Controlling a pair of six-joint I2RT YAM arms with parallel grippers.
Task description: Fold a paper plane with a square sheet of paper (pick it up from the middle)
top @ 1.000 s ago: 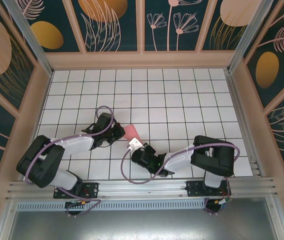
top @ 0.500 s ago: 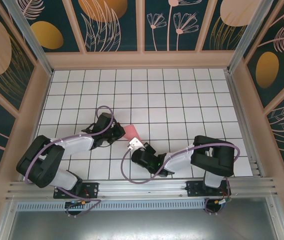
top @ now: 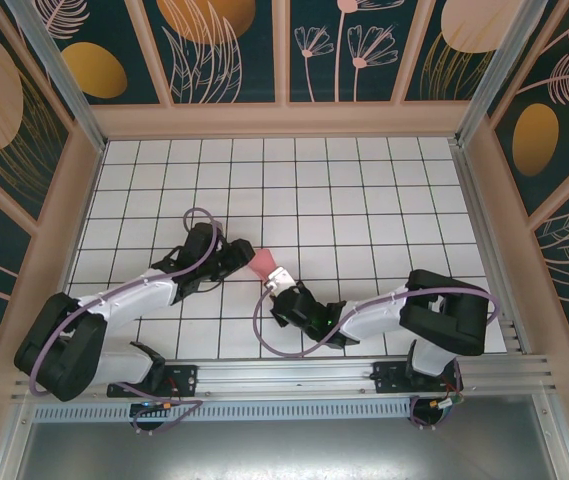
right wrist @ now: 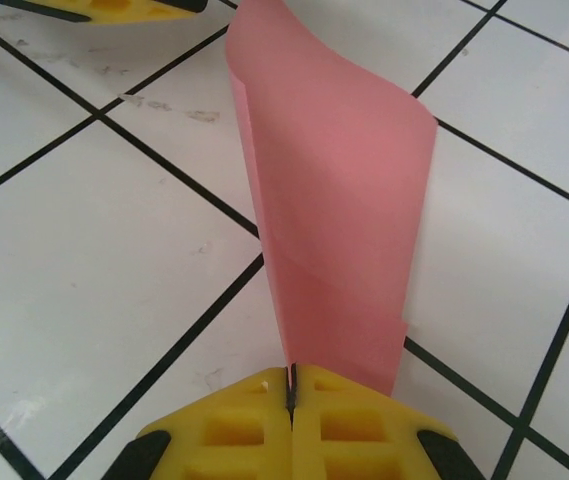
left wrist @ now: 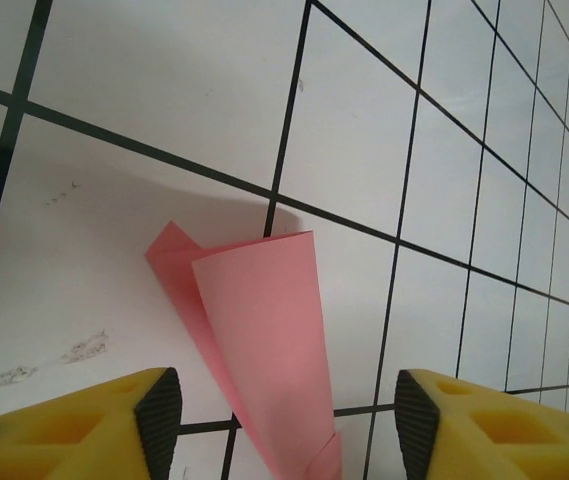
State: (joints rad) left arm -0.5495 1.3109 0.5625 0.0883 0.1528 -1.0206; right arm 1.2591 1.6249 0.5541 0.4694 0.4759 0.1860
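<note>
The paper plane (top: 263,265) is salmon-pink paper folded into a narrow tapered dart, standing off the tiled table with its wide end curled. My right gripper (right wrist: 291,385) is shut on its narrow end; the paper (right wrist: 339,220) rises away from the closed yellow fingers. In the top view the right gripper (top: 277,281) sits just below the paper. My left gripper (left wrist: 286,410) is open, its ribbed pads (left wrist: 159,405) spread either side of the paper (left wrist: 264,340) without touching it. From above, the left gripper (top: 239,258) is right beside the paper's left side.
The white grid-tiled table (top: 364,200) stretches out behind the grippers. Wooden walls with dark leaf panels (top: 284,120) enclose it. An aluminium rail (top: 284,375) runs along the near edge by the arm bases. The left gripper's yellow fingers (right wrist: 114,8) show at the top of the right wrist view.
The left gripper has risen a little. The right gripper has turned slightly at the paper; the left gripper stays beside it.
</note>
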